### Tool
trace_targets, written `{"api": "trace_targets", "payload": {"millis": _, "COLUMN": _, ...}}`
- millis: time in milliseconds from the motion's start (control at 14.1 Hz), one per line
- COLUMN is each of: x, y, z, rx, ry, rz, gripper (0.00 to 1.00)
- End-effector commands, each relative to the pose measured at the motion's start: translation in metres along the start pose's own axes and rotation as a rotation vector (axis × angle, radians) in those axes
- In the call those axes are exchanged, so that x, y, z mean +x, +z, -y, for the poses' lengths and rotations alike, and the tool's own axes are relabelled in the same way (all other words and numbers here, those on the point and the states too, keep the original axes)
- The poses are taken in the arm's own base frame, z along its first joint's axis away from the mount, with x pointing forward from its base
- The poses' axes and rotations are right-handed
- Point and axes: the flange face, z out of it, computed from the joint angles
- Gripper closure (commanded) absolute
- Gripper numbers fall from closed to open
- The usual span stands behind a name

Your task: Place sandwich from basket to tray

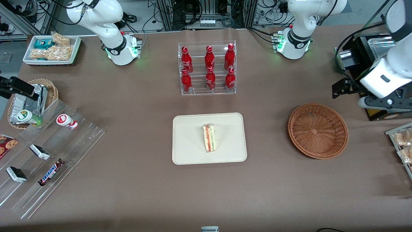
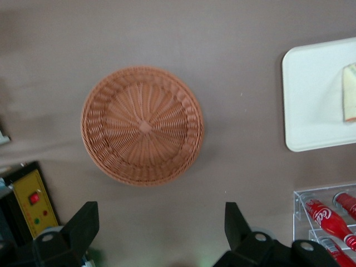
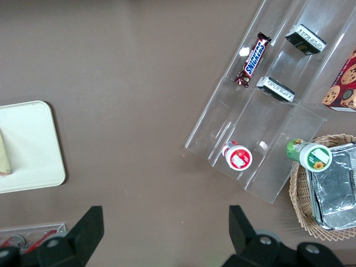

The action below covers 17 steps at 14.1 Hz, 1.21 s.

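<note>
While the sandwich (image 1: 209,138) lies on the tray (image 1: 186,151) at the tabletop's (image 1: 128,180) middle, the basket (image 1: 318,130) sits bare toward the working arm's end; the hand (image 2: 161,236) hangs above it, fingers (image 2: 83,222) apart, gripping nothing.

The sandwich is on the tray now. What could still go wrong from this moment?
Little, probably. The sandwich stands on its narrow edge on the tray, so a bump could tip it flat. The open gripper hangs above the table beside the empty basket, close to a black box; a careless retreat might knock either.
</note>
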Motion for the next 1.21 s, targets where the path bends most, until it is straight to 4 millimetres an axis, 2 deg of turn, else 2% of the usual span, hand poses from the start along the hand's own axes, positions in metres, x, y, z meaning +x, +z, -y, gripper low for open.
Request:
{"api": "trace_targets", "payload": {"millis": 0, "x": 0.011, "y": -0.012, "z": 0.0, "rx": -0.005, "ry": 0.014, "rz": -0.007, "gripper": 0.0}}
{"api": "trace_targets", "payload": {"millis": 1135, "x": 0.01, "y": 0.001, "z": -0.003, "rx": -0.026, "ry": 0.027, "rz": 0.025, "gripper": 0.0}}
